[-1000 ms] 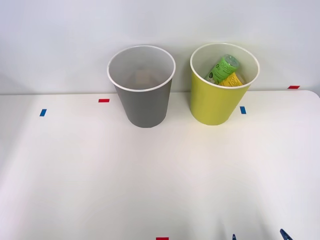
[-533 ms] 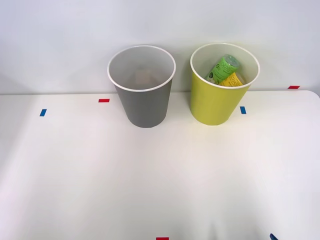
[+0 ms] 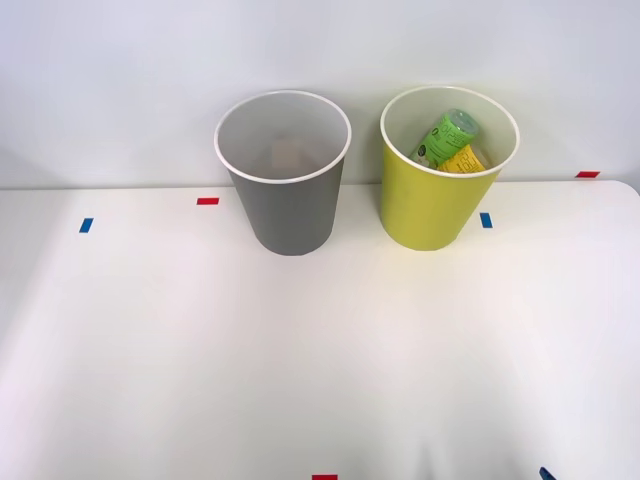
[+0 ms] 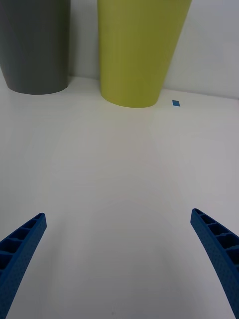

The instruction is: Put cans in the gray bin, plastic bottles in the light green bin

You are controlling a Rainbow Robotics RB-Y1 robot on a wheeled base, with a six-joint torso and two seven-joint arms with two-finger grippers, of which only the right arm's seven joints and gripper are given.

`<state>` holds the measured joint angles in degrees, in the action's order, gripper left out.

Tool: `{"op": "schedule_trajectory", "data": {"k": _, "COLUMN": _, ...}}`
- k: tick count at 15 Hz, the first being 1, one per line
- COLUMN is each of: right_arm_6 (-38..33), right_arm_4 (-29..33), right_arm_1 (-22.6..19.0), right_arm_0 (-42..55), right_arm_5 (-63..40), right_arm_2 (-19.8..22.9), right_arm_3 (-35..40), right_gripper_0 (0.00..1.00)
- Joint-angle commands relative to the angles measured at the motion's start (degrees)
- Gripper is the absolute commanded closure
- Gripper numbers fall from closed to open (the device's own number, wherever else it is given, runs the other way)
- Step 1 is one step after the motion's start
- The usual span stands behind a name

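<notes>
Jaws of the right gripper (image 4: 118,259) are spread wide and hold nothing, low over the bare white table (image 3: 320,350).

Largest first: the table carries two bins side by side at its far edge, close together but not touching. On the robot's left stands the gray bin (image 3: 288,205), upright; something pale lies inside it, and what it is cannot be told. On the right stands the light green bin (image 3: 428,205), also upright. A green-labelled plastic bottle (image 3: 447,136) leans tilted inside it, above a yellow item (image 3: 463,160). Small blue tape marks (image 3: 486,220) and red tape marks (image 3: 208,201) lie flat on the table.
</notes>
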<state>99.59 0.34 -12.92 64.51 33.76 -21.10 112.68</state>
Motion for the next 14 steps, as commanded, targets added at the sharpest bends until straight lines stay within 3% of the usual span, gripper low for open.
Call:
{"op": "schedule_trajectory", "data": {"k": 1, "right_arm_6": 0.0, "right_arm_4": 0.0, "right_arm_1": 0.0, "right_arm_0": 0.0, "right_arm_5": 0.0, "right_arm_2": 0.0, "right_arm_3": 0.0, "right_gripper_0": 0.00}}
{"op": "schedule_trajectory", "data": {"k": 14, "right_arm_6": 0.0, "right_arm_4": 0.0, "right_arm_1": 0.0, "right_arm_0": 0.0, "right_arm_5": 0.0, "right_arm_2": 0.0, "right_arm_3": 0.0, "right_gripper_0": 0.00}}
